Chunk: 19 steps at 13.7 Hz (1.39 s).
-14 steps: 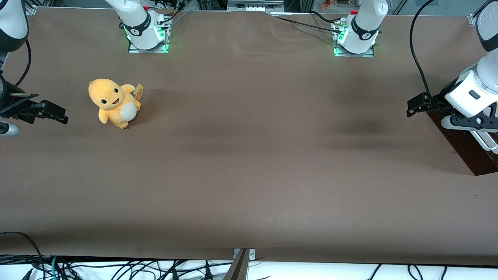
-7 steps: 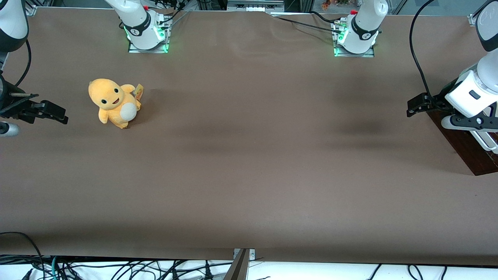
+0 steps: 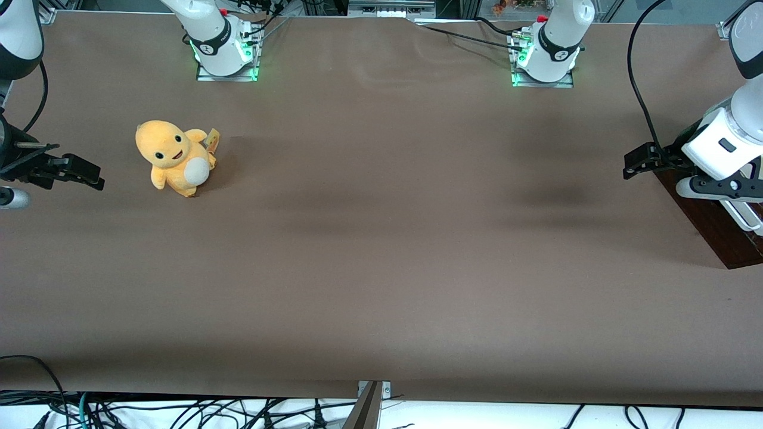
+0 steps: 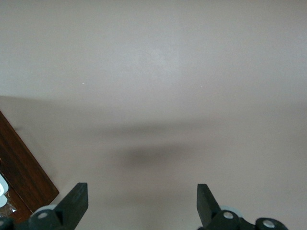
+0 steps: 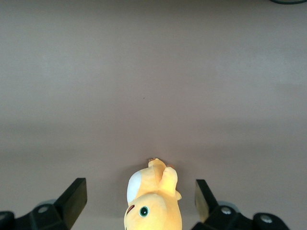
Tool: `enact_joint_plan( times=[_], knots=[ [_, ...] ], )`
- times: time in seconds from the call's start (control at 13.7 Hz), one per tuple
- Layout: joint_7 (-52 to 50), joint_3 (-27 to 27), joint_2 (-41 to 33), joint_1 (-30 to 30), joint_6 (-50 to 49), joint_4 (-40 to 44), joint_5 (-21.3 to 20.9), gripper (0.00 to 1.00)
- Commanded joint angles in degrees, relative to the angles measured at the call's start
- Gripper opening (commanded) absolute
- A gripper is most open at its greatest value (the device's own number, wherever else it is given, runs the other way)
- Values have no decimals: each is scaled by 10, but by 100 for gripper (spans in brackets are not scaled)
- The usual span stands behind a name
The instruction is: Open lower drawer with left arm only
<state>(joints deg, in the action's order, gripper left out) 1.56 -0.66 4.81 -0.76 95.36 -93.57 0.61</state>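
Brown table [image 3: 381,238]; pincer [image 4: 141,201] spread wide, gripping nothing, hovering just beside lower drawer [image 4: 21,163] front.

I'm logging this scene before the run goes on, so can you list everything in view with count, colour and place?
drawer: one, dark brown wooden front, at the working arm's end of the table, partly under the arm; it also shows in the left wrist view
handles: two, white bars, on the drawer front
plush toy: one, yellow-orange with a white belly, toward the parked arm's end of the table
table: one, brown cover, under everything
cables: several, black, along the table edge nearest the front camera
arm bases: two, white with green lights, at the table edge farthest from the front camera
left arm: one, white, above the drawer
gripper: one, black fingers, open, beside the drawer front
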Motion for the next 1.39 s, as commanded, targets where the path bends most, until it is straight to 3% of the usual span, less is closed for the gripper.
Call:
enact_joint_plan(
  times=[0.0, 0.44, 0.73, 1.1, 1.32],
  knots=[
    [-7, -3, -4, 1, -6, -2, -13, 100],
    [-53, 0, 27, 4, -8, 1, -10, 100],
    [-97, 4, 104, 4, -33, 2, -18, 100],
    [-241, 0, 185, -6, -47, 3, -168, 100],
    [-275, 0, 233, -6, -66, 3, -276, 100]
  ],
)
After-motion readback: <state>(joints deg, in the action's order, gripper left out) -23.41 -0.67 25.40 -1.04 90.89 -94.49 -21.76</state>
